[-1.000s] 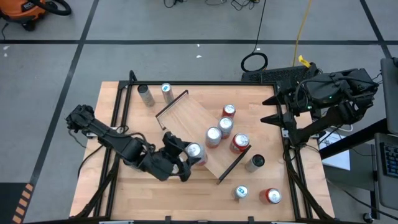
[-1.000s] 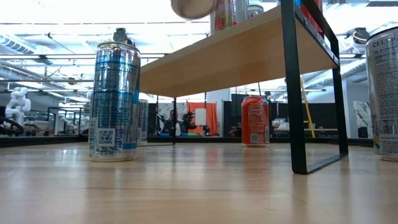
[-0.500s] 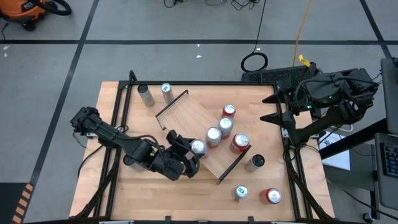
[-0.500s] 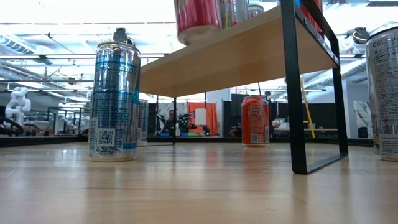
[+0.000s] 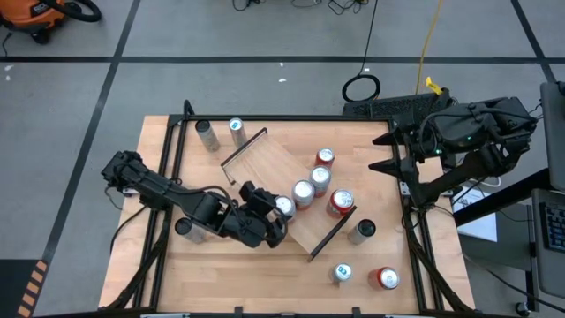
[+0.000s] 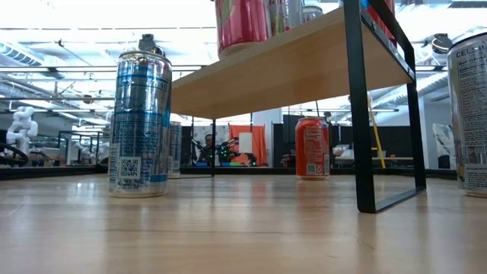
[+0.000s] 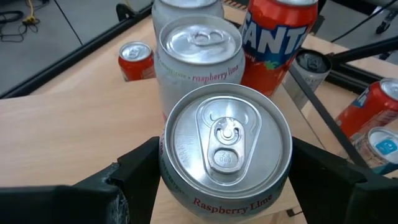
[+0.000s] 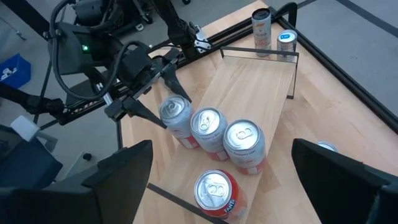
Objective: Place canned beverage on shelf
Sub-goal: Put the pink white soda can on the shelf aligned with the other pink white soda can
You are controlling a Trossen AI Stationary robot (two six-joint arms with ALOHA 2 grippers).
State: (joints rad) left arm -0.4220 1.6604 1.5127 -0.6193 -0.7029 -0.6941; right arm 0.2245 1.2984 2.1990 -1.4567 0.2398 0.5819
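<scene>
Placement step in hand, at its very end by the look of it. Left pincer (image 5: pixel 276 212) closed round a silver raspberry-lime can (image 7: pixel 226 149), one dark finger (image 7: pixel 134 171) on each side of the can body. Can upright, at the near-left edge of the shelf (image 5: pixel 265 159), just beside a second raspberry-lime can (image 7: pixel 199 53) and in line with the row of cans running on toward an orange Fanta can (image 7: pixel 277 37). In the low view, a pink can base (image 6: pixel 242 24) sitting level on the shelf board, so probably set down already, though contact under the can not fully certain from these angles.

Right pincer (image 8: pixel 217 186) parked off to the right of the surface, above its edge, fingers spread wide, nothing between them.

Next move, as a judgement: spread the left fingers wider to free the can, then back straight away from the shelf edge without dragging the can or nudging its close neighbour. Little room between the cans, so a clean, straight retreat needed. More cans waiting on the surface around the shelf, among them a red can (image 5: pixel 382 278) and a blue-topped can (image 5: pixel 341 273) near the front right.
</scene>
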